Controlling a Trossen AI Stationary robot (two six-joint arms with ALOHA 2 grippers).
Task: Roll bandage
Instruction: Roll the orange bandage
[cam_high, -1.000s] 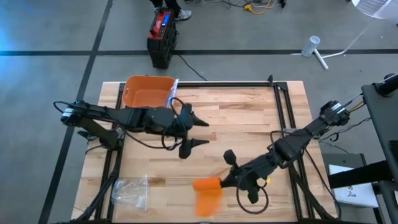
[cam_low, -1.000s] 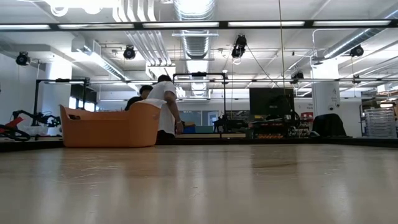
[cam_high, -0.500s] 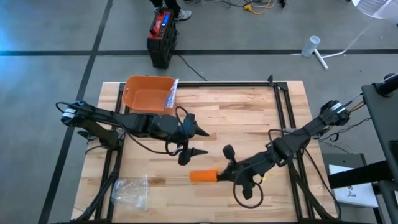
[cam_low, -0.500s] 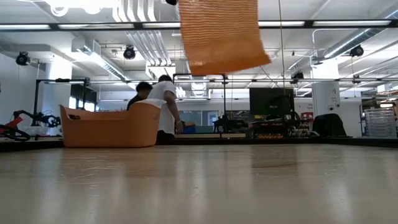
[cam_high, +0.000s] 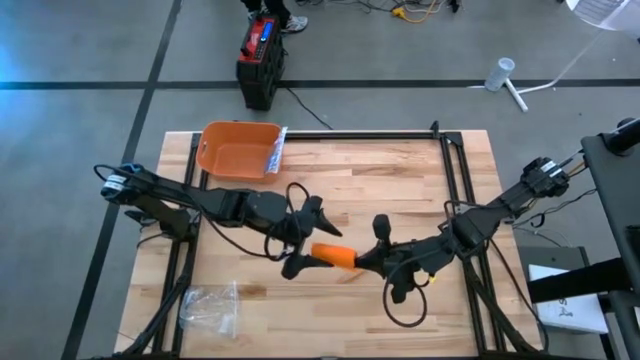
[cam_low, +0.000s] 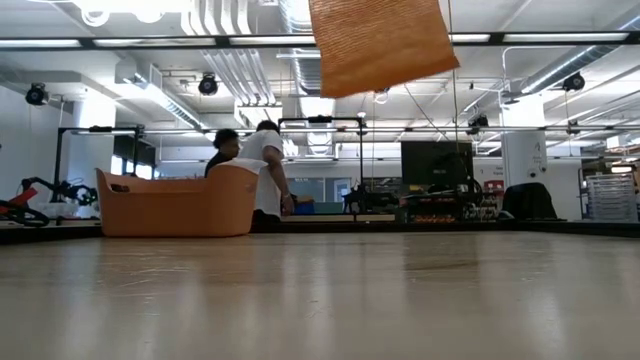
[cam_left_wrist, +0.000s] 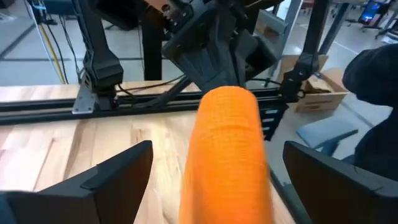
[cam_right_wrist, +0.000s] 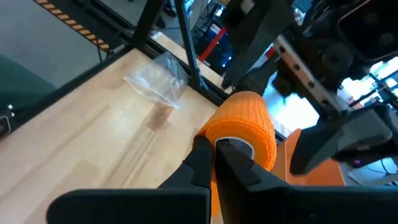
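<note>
The orange bandage roll (cam_high: 333, 256) is lifted over the middle of the table. Its loose tail (cam_low: 380, 45) hangs down, clear of the wood. My right gripper (cam_high: 366, 260) is shut on the roll's right end. My left gripper (cam_high: 316, 242) is open, one finger on either side of the roll's left part, touching nothing. In the left wrist view the orange roll (cam_left_wrist: 227, 143) fills the gap between the two fingers. My right gripper holds the roll at its end face, by the white core (cam_right_wrist: 235, 144). The two fingers (cam_right_wrist: 202, 155) are close together on the roll's wall there. They come about level from the table's right, along the roll's axis. The roll is clear of the table.
An orange basket (cam_high: 238, 148) stands at the far left corner. A clear plastic bag (cam_high: 210, 308) lies near the front left. Black frame rails (cam_high: 455, 170) run along the table's sides. Cables loop under each wrist. People stand beyond the table in the low view.
My right gripper has carried the bandage up and toward the far edge, away from the near edge. The tail still hangs clear of the wood. My left gripper has moved right and nearer, so its open fingers now flank the roll.
</note>
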